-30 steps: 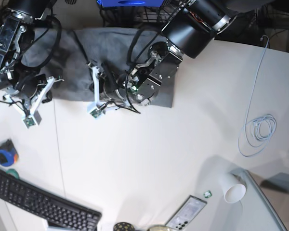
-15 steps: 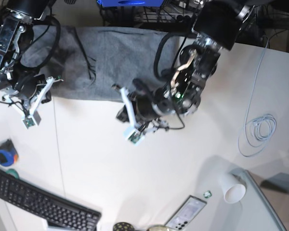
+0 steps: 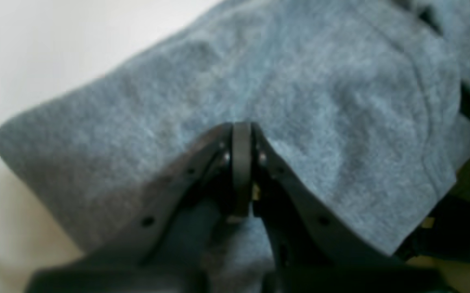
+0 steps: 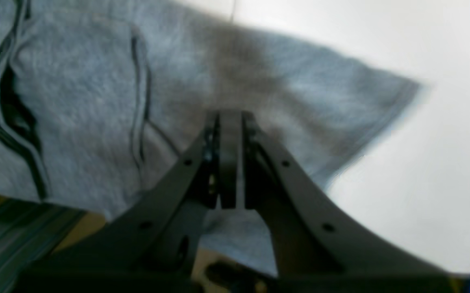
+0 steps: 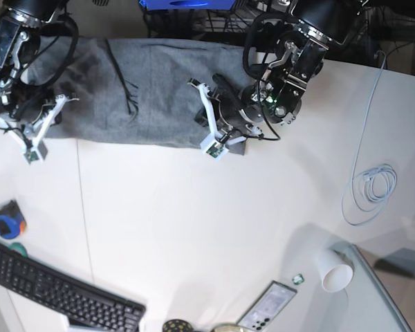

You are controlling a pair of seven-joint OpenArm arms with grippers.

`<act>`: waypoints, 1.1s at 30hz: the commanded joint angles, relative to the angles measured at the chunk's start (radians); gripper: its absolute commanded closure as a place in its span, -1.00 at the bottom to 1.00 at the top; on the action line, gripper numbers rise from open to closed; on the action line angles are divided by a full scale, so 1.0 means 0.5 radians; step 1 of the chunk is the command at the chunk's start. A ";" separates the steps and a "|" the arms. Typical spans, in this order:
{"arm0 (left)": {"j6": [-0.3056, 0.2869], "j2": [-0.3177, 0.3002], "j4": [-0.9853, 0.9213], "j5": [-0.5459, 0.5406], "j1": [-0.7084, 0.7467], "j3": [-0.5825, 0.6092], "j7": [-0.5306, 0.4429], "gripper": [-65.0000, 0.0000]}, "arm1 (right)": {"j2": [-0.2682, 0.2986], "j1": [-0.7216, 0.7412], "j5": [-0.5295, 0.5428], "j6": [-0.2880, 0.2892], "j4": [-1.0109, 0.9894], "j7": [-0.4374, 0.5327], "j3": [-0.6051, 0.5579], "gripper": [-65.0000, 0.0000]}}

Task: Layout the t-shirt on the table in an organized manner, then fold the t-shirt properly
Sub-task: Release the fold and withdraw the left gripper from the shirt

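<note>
The grey t-shirt [image 5: 152,90] lies spread along the far edge of the white table [image 5: 214,228]. My left gripper [image 5: 225,128] is shut and sits over the shirt's lower right corner. In the left wrist view its fingertips [image 3: 241,134] meet above the cloth [image 3: 320,81], with nothing visibly pinched. My right gripper [image 5: 33,124] is shut at the shirt's lower left edge. In the right wrist view its closed fingertips [image 4: 229,122] hang over a pointed corner of the shirt [image 4: 76,101], and their shadow falls on the cloth.
A black keyboard [image 5: 55,290] and a blue object [image 5: 7,225] lie front left. A white cable [image 5: 370,183] lies at the right. A paper cup [image 5: 334,271], a phone [image 5: 268,306] and a grey glass corner panel [image 5: 373,297] are front right.
My left arm swung from the shirt's lower middle out over the bare table, then back onto the shirt's lower right corner. My right gripper moved a little toward the far edge.
</note>
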 commanded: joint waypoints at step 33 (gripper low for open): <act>-0.004 -0.010 -0.437 -0.027 -0.324 -0.010 -0.242 1.00 | 0.274 0.556 0.018 -0.100 -1.063 0.520 -0.166 0.92</act>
